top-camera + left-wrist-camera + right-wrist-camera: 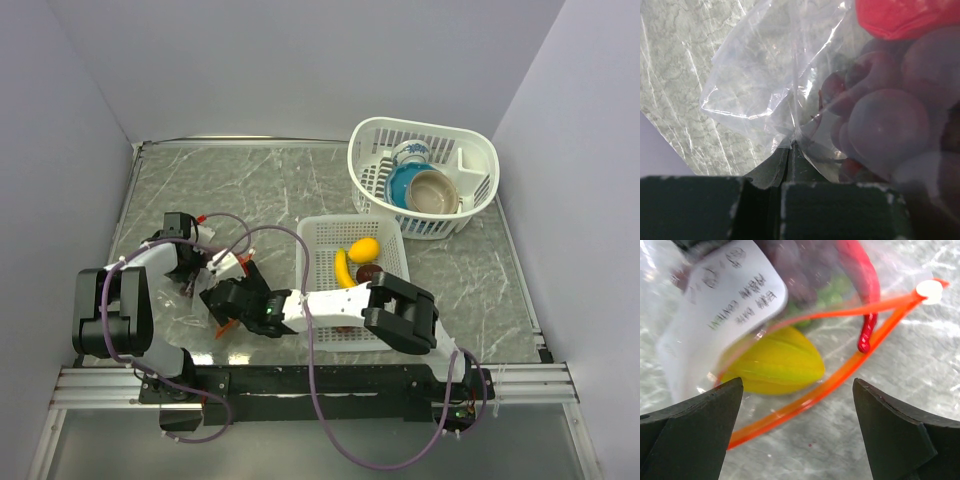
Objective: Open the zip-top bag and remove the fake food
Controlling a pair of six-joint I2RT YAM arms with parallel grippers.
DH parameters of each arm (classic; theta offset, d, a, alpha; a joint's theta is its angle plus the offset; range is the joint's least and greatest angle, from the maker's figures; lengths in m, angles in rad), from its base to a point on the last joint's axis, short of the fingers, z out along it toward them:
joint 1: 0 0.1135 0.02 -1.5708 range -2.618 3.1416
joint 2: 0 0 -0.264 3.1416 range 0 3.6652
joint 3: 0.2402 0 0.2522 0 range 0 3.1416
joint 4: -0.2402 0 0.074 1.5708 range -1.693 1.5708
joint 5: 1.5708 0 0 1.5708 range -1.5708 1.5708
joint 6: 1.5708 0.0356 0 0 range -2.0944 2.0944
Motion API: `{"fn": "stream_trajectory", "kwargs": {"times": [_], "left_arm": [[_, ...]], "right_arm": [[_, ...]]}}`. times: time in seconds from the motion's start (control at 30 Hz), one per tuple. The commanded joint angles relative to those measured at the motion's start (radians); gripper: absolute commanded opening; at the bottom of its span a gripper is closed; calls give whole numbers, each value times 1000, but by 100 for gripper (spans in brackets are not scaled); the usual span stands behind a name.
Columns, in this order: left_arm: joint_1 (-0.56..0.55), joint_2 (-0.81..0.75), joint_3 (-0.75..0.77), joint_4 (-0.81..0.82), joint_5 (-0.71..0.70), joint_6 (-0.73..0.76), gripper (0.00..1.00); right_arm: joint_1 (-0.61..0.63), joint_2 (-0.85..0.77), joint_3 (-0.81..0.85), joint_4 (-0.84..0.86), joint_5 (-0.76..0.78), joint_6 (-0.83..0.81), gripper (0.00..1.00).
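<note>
Dark fingers (pixel 690 435) of the right tool (pixel 797 390) stand spread wide and released, gripping nothing, over the mouth of the zip-top bag (pixel 750 75), whose orange zipper strip (pixel 840 375) gapes in a loop. The left tool (pixel 789 155) is clenched on a fold of the bag's clear film. The bag lies on the marbled surface (pixel 250 180) toward 9 o'clock, just left of the square white basket (pixel 350 221) at centre. Opening appears done, and emptying looks roughly half finished. A banana (pixel 343 268), a yellow-orange round fruit (pixel 364 249) and a dark red apple (pixel 368 272) already sit in the basket. Purple grapes (pixel 880 115), a green piece (pixel 832 292), a yellow ribbed piece (pixel 775 360) and what may be a red pepper (pixel 860 280), blurred beside a white label (pixel 725 305), are inside the bag, yet to come out.
</note>
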Motion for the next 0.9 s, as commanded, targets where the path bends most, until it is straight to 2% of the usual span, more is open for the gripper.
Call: {"fn": "stream_trajectory", "kwargs": {"times": [0.0, 0.23, 0.37, 0.47, 0.6, 0.87], "left_arm": [[-6, 15, -37, -75, 97, -25, 1], [-6, 0, -34, -84, 99, -20, 1], [-5, -1, -40, -81, 88, -12, 1], [-5, 2, -34, -84, 86, -12, 1], [-5, 3, -29, -87, 85, -12, 1], [-5, 15, -14, -94, 88, -20, 1]], "right_arm": [[-7, -11, 48, 29, -24, -14, 99], [-30, 117, 185, 38, -98, -146, 100], [-43, 141, 202, 51, -170, -215, 100], [-63, 163, 229, 40, -197, -193, 100], [-85, 154, 203, 15, -279, -134, 93], [-82, 124, 78, 31, -328, -41, 76]]}}
